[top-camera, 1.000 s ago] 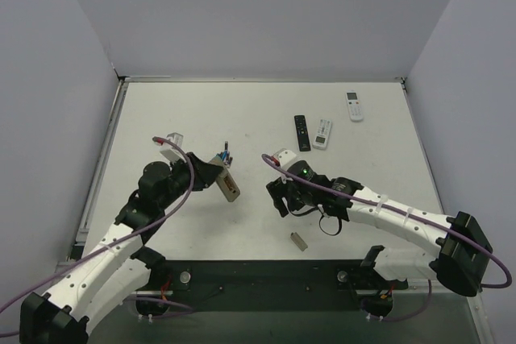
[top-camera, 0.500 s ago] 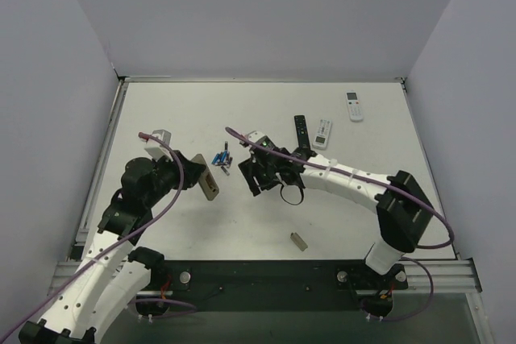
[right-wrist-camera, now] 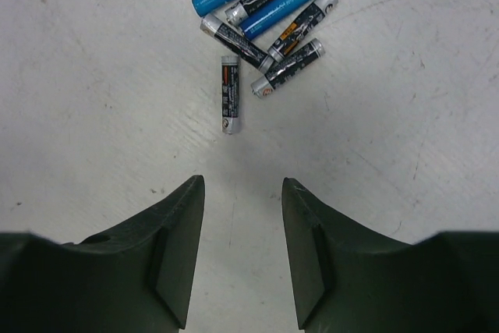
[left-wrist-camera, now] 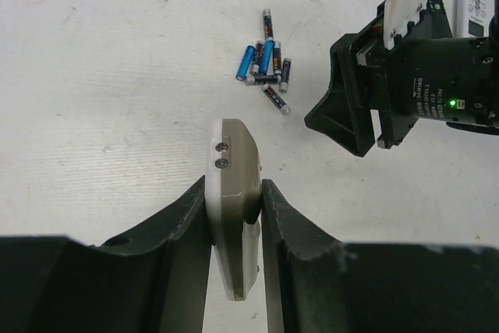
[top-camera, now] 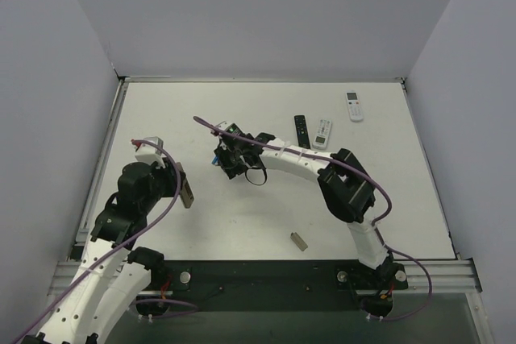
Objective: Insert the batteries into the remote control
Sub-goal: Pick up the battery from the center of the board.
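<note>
You are lining up a battery pick.
From above, your right gripper [top-camera: 229, 161] is now sweeping in from the near-right to the middle of the table [top-camera: 161, 118], and your left gripper [top-camera: 182, 188] is backing toward the left edge. On the left wrist, it is clamping the remote control [left-wrist-camera: 231, 146] edge-on, with the batteries [left-wrist-camera: 265, 64] well ahead. On the right wrist, the jaws are hanging apart and empty, just short of the loose black cell [right-wrist-camera: 228, 93].

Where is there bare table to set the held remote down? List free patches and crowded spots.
Bare table lies left of the batteries toward the far-left corner, and near-middle between the held remote and the small tan piece. Crowded: around the batteries, by the right gripper, and by the black remote and white remote far right.
</note>
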You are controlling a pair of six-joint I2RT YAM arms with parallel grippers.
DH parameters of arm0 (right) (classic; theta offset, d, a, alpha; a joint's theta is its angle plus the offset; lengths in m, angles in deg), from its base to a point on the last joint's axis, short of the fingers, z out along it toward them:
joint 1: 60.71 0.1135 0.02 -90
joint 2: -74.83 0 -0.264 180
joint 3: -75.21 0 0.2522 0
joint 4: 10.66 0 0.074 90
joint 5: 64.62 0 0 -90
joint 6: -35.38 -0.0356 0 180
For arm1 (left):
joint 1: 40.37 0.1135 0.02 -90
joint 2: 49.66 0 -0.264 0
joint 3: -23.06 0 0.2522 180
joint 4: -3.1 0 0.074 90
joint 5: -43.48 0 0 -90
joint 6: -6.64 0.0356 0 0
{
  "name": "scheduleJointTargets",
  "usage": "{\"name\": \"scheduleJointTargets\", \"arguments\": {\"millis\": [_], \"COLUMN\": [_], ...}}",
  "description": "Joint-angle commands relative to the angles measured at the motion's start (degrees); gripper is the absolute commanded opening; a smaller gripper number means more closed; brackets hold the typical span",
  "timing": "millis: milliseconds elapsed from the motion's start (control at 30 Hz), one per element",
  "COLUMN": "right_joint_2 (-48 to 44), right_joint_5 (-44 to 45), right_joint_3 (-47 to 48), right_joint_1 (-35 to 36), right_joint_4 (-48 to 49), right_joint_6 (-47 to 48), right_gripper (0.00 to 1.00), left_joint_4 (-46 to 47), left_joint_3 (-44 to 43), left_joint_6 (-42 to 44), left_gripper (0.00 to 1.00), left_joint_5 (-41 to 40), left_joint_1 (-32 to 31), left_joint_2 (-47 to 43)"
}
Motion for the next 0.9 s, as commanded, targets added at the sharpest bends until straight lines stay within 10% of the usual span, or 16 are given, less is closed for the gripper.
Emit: {"name": "scheduleJointTargets", "arguments": {"millis": [0,867], "right_joint_2": [3.2,10.9], "right_joint_5": [0.7,-2.1], "right_joint_3": [5.2,9.9], "right_joint_1": [-0.4,-0.2], "right_joint_4": [-0.2,1.6], "right_joint_6": [0.8,2.3], "right_gripper": [0.39,0.27], "left_joint_4": [0.4,0.7], "left_joint_3": [-1.4,-1.3], "left_joint_6": [1.6,1.7], "left_gripper": [0.00,0.00], "left_joint_5": [-5.2,-5.1], "left_joint_1": [0.3,0.2], "left_joint_2": [-0.2,0.5]}}
